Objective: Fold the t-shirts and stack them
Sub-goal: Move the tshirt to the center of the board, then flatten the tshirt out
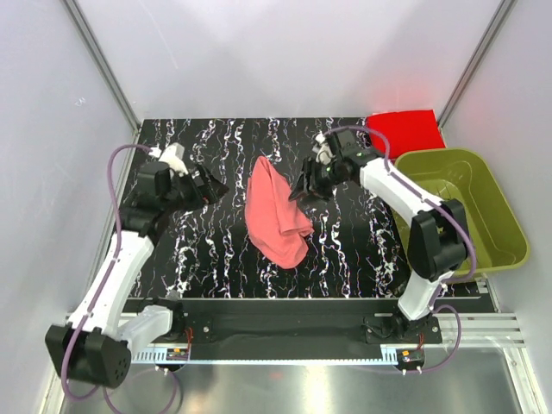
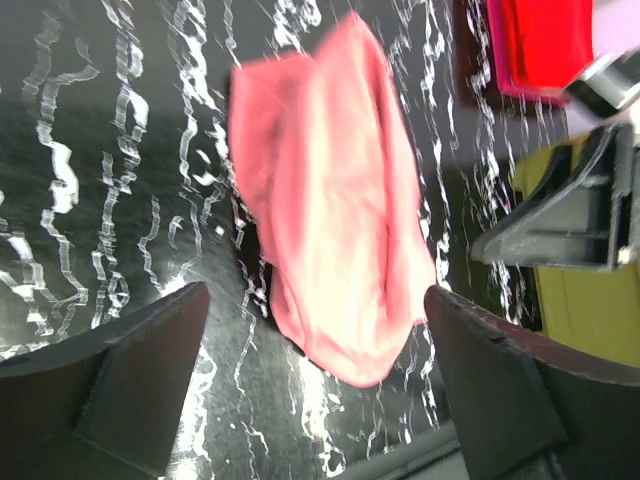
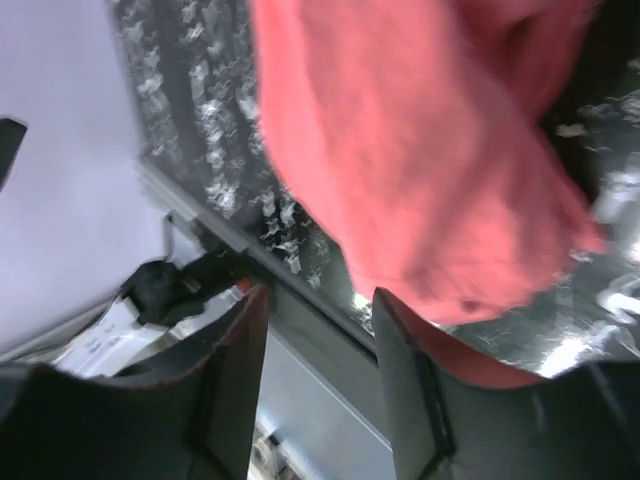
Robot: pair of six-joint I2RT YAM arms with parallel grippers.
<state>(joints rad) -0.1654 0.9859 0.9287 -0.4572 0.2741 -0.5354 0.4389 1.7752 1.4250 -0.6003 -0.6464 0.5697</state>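
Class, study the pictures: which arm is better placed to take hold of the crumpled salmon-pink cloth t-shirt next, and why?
Probably the right. The right gripper sits open, close beside the salmon-pink cloth t-shirt. The left gripper, also open, stands apart from it across bare black marbled table.

fig. 1. crumpled t-shirt point(image 1: 276, 211) lies at the middle of the table point(image 1: 207, 250). my left pincer point(image 1: 217, 188) is at its 9 o'clock, apart; my right pincer point(image 1: 300, 196) is just beside it at 3 o'clock. folded t-shirt point(image 1: 404, 129) lies at 1 o'clock, at the far corner; basket point(image 1: 509, 226) sits at 3 o'clock, beside the table.
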